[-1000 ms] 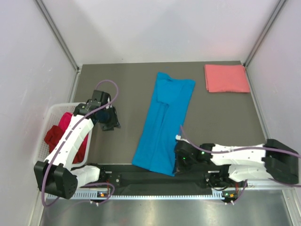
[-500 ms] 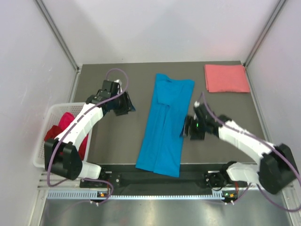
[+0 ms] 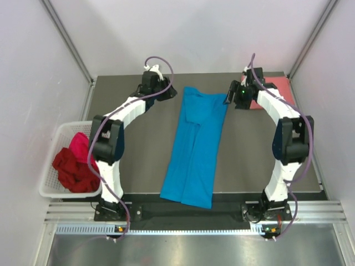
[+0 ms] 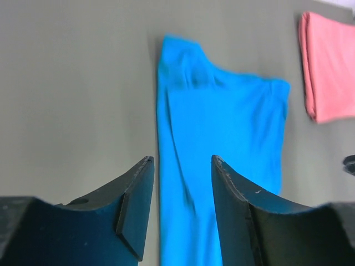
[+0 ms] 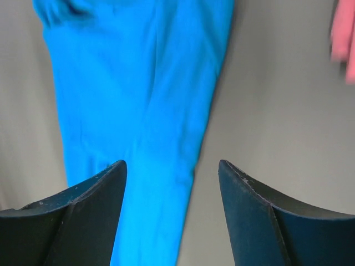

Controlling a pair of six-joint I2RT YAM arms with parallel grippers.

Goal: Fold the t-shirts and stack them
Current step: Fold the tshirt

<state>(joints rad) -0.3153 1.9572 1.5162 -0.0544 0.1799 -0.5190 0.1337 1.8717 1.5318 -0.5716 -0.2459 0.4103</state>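
**A:** Where's the bright blue t-shirt (image 3: 194,145)?

**B:** Flat in the middle of the counter (image 3: 138,155). It's folded lengthwise into a long strip running from 12 to 6 o'clock, with the near end slanting a little left.

**A:** And the jaws?

**B:** Both are released, with nothing between them. The left jaws hang at 11 o'clock, beside the strip's far end. The right jaws sit at 1 o'clock, by its far right corner.

**A:** Other shirts?

**B:** The salmon pink t-shirt (image 4: 327,66) lies folded at 2 o'clock, with the right arm crossing over it. The dark red t-shirt (image 3: 72,172) and magenta t-shirt (image 3: 80,145) are bunched in the white basket (image 3: 50,191) at 9 o'clock.
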